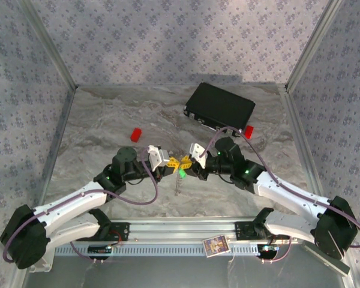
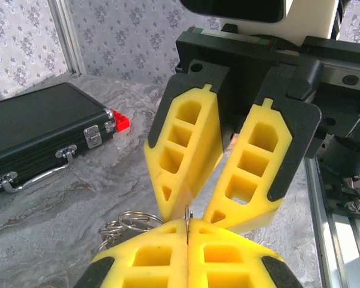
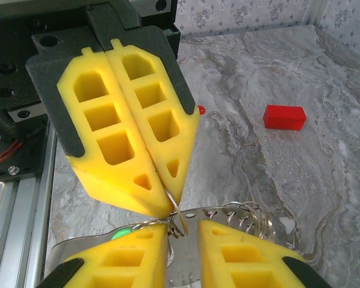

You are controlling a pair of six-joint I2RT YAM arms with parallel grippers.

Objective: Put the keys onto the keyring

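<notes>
Where the two arms meet over the middle of the surface (image 1: 102, 114), the left end effector (image 2: 187, 227) is clenched on a thin wire loop of the keyring (image 2: 125, 222), held aloft. The right end effector (image 3: 183, 227) has its jaws a little apart around flat metal; grip cannot be told. A green key (image 1: 182, 173) hangs just below. The ring is likely light, stiff and slippery: pinch its edge, and take the key by its head. Count: one key made out, two red blocks (image 1: 136, 133), one black case (image 1: 219, 107)
</notes>
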